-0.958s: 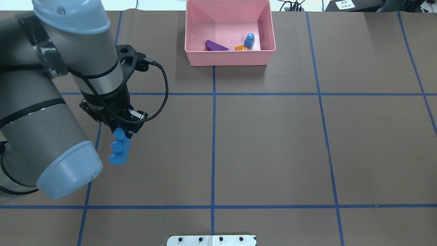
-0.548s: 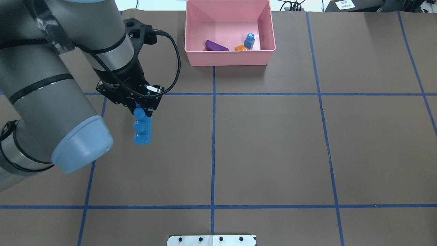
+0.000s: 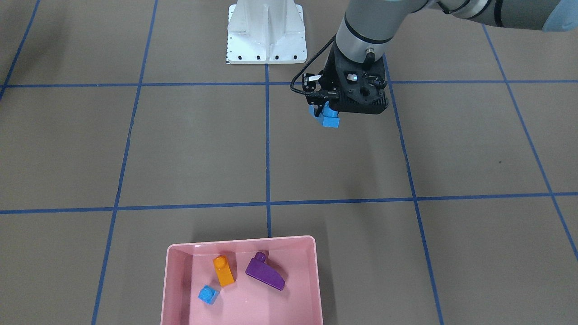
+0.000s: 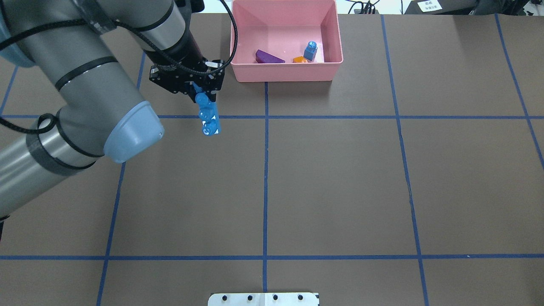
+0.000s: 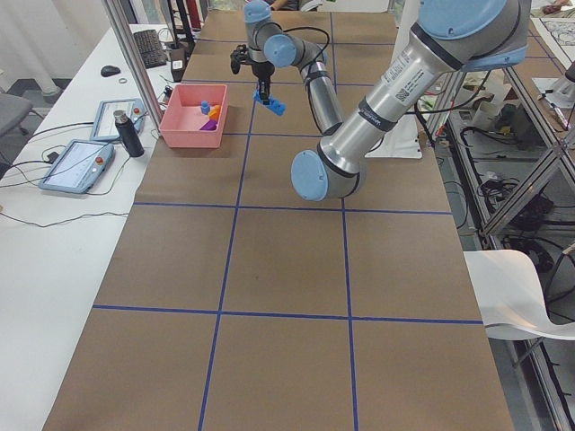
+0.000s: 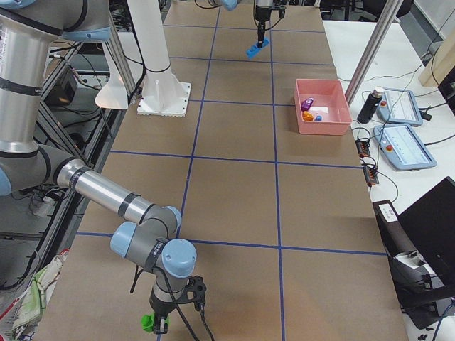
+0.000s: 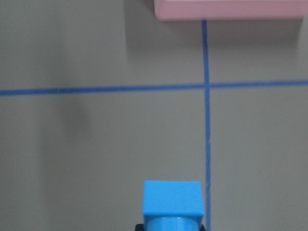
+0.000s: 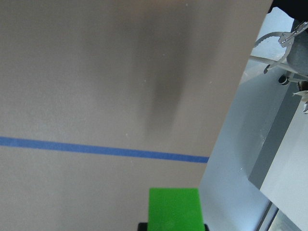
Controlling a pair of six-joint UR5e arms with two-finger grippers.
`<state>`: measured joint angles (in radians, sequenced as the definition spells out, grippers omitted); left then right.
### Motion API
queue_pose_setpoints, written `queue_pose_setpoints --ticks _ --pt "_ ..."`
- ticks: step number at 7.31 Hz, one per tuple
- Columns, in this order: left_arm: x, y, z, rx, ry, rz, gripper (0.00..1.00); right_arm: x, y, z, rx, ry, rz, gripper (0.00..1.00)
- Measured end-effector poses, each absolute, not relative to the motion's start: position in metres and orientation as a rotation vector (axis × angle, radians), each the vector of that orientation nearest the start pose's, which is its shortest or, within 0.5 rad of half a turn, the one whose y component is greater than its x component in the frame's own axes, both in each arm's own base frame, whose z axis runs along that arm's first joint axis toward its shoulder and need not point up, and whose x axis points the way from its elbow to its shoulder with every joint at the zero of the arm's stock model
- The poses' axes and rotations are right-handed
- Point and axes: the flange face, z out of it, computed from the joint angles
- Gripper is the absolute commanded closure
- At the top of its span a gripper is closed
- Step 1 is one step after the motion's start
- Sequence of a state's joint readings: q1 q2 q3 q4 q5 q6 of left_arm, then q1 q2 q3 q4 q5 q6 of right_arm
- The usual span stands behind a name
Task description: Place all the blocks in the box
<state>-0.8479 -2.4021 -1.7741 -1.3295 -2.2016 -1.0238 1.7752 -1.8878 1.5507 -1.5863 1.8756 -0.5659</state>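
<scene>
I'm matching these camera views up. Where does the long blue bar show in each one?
Front-facing: long blue bar, upper centre-right, under the left end effector.
Overhead: upper left of centre.
Exterior left: top centre.
Exterior right: top centre.
Left wrist: bottom centre.
Right wrist: not in it; a green block shows there.
Shared landmark: the pink box, absent only from the right wrist view.

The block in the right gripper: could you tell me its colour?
The block is green, clearest in the right wrist-mounted view.
</scene>
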Motion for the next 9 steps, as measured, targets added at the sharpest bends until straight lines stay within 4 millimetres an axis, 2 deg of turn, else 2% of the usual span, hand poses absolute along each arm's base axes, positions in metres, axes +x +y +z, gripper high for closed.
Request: queue_pose_setpoints --ticks 3,4,6,7,8,9 --pt "0.359 -0.614 0.099 0.157 1.072 -0.149 1.0 0.182 -0.338 0.746 -0.08 -0.4 -0.281 1.0" --pt "0.367 -0.642 0.093 0.203 1.1 -0.21 1.0 0.183 -0.36 0.727 -0.026 -0.425 -0.275 1.0" --pt "0.399 -0.707 0.055 0.297 1.145 -0.363 1.0 0.184 -0.396 0.697 0.056 -0.469 -0.252 1.0" --pt "0.413 -0.728 0.052 0.333 1.138 -0.417 1.0 0.185 -0.412 0.682 0.088 -0.487 -0.234 1.0" --pt "0.432 -0.739 0.063 0.368 1.118 -0.45 1.0 0.186 -0.432 0.664 0.125 -0.513 -0.207 1.0" --pt "0.459 -0.74 0.08 0.4 1.094 -0.467 0.98 0.185 -0.454 0.643 0.162 -0.546 -0.176 1.0"
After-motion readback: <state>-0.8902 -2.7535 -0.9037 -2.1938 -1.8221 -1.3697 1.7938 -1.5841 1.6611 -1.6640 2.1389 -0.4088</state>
